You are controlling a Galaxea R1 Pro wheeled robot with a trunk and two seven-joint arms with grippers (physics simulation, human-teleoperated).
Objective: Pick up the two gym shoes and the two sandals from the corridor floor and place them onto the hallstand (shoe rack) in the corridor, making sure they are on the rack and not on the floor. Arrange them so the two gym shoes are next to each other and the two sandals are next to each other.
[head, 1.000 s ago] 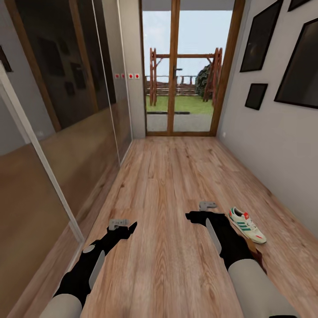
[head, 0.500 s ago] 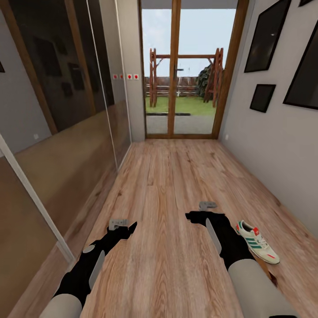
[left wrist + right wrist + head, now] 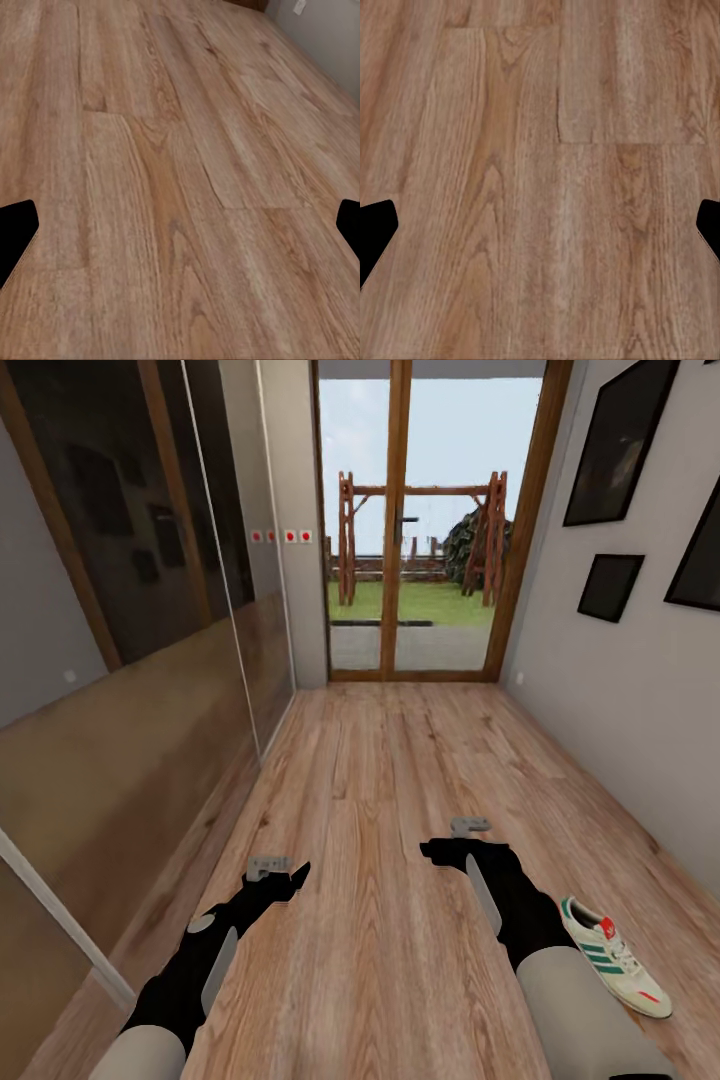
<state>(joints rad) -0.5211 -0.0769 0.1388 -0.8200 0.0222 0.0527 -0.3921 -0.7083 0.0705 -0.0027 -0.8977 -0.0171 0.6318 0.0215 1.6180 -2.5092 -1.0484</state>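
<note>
One gym shoe [image 3: 612, 957] lies on the floor [image 3: 400, 780], near the right end effector [image 3: 437, 850], at its right. Both end effectors, left [image 3: 298, 876] too, are spread apart, holding nothing.

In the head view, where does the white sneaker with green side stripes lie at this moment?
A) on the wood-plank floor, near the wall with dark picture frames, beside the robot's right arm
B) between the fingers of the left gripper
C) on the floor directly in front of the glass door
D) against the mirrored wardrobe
A: the white sneaker with green side stripes rests on the light wood-plank floor, close to the wall with frames, beside the right arm.
</note>
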